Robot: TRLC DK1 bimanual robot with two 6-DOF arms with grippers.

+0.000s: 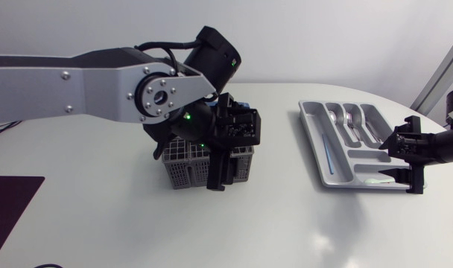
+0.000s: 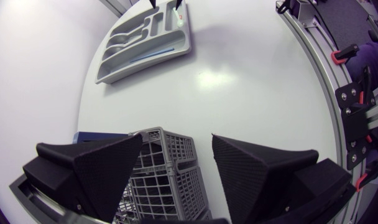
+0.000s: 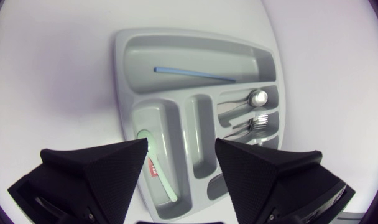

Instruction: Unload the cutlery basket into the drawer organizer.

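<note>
The grey mesh cutlery basket [image 1: 183, 168] stands at the table's middle. My left gripper [image 1: 225, 173] hangs open over its right part, and in the left wrist view the basket [image 2: 161, 177] lies below and between the fingers of the left gripper [image 2: 176, 140]. The grey drawer organizer [image 1: 316, 141] lies at the right. My right gripper [image 1: 399, 160] hovers open over its near right end. Under the right gripper [image 3: 181, 149] a pale green utensil [image 3: 158, 171] lies in a compartment, untouched. A spoon [image 3: 252, 98], a fork [image 3: 256, 124] and a thin blue stick [image 3: 195, 73] lie in other compartments.
A dark blue object [image 2: 96, 135] sits against the basket's far side. A dark mat [image 1: 7, 208] lies at the table's left edge. The organizer [image 2: 145, 40] shows far ahead of the left gripper across bare white table.
</note>
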